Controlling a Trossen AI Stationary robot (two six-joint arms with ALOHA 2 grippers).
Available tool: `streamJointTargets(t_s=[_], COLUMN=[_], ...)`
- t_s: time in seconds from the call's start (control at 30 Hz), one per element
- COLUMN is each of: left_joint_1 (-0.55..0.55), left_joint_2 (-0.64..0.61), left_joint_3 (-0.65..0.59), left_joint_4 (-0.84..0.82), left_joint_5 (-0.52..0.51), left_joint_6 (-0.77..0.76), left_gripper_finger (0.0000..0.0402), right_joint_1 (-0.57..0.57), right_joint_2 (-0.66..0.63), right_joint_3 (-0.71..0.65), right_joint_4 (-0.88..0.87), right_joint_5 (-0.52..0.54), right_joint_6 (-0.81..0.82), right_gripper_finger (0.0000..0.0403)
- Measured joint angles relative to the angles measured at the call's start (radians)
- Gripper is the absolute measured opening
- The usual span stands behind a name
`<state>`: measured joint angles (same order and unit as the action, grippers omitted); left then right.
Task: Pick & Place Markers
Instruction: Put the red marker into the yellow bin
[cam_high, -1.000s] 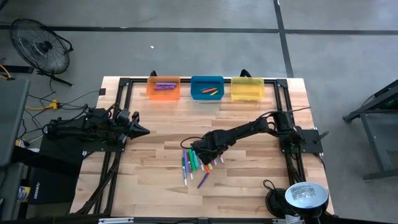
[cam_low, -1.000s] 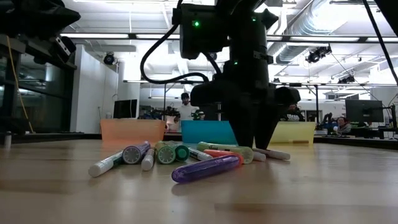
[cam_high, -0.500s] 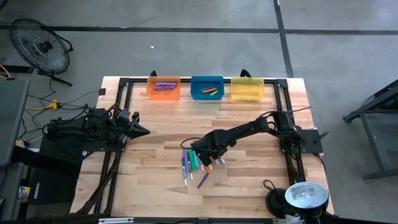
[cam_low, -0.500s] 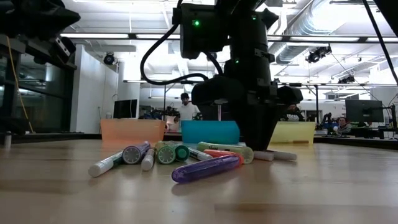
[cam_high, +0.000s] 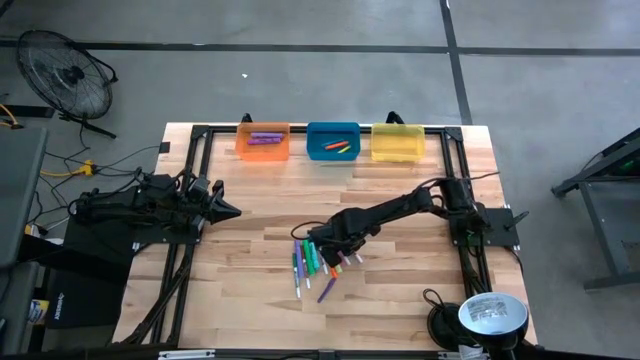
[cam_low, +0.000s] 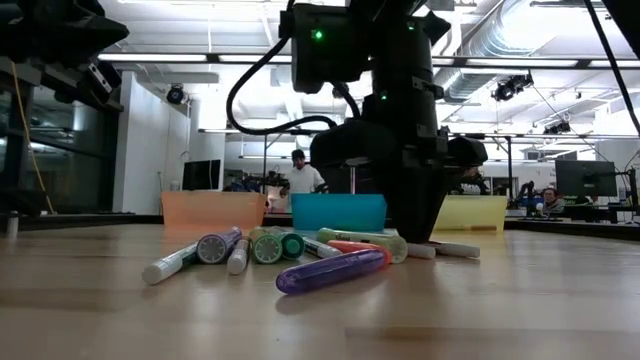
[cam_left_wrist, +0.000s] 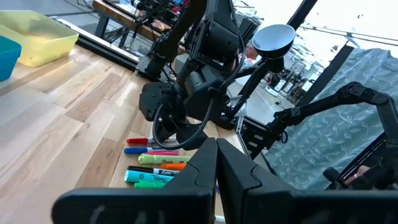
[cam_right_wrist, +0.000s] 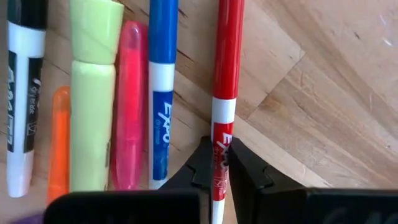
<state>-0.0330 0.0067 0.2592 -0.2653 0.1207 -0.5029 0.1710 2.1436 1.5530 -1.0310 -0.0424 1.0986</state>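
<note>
**A:** Table (cam_high: 250, 215) first, since we go big to small: pale wood boards with a black frame round the edge. Along the far side we see three bins in a row, an orange bin (cam_high: 263, 142) with purple markers in it, a blue bin (cam_high: 333, 141) with a few coloured ones, and a yellow bin (cam_high: 398, 143).

**B:** Yep, we see the same. Left arm's parked at its own side of the table, and the left gripper (cam_left_wrist: 217, 163) has its fingers pressed flat together with nothing between them. It points across the table toward the pile.

**A:** The right arm stretches in from its side, and the right gripper (cam_right_wrist: 217, 163) sits down at the table on the edge of the pile of markers (cam_high: 317, 262), near the middle of the table.

**B:** Wrist view nails it for us: the fingers are pinched tight on a red marker (cam_right_wrist: 226, 74), clamped on its red barrel where the lettering is. The marker lies flat on the wood, as far as we can tell.

**A:** Right beside it we've got a blue marker (cam_right_wrist: 162, 81), then a pink one (cam_right_wrist: 129, 106), a fat yellow-green one (cam_right_wrist: 92, 93), an orange one and a black-capped one, all lying roughly parallel.

**B:** From table height, a purple marker (cam_low: 331, 271) lies nearest the camera.
</note>
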Motion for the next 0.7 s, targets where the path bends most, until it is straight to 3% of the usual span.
streamJointTargets(t_s=[0.37,0.57,0.7], left_joint_1=[0.0,0.0,0.0], left_joint_2=[0.0,0.0,0.0], left_joint_3=[0.0,0.0,0.0], left_joint_4=[-0.018,-0.061,-0.094], left_joint_5=[0.005,0.128,0.129], left_joint_6=[-0.029,-0.028,-0.029], left_gripper_finger=[0.0,0.0001,0.0001], right_joint_1=[-0.036,-0.081,-0.124], right_joint_2=[-0.12,-0.195,-0.257], right_joint_3=[0.0,0.0,0.002], right_joint_4=[-0.106,-0.15,-0.186], right_joint_5=[0.095,0.113,0.127], right_joint_6=[-0.008,-0.066,-0.128], right_gripper_finger=[0.0017,0.0017,0.0017])
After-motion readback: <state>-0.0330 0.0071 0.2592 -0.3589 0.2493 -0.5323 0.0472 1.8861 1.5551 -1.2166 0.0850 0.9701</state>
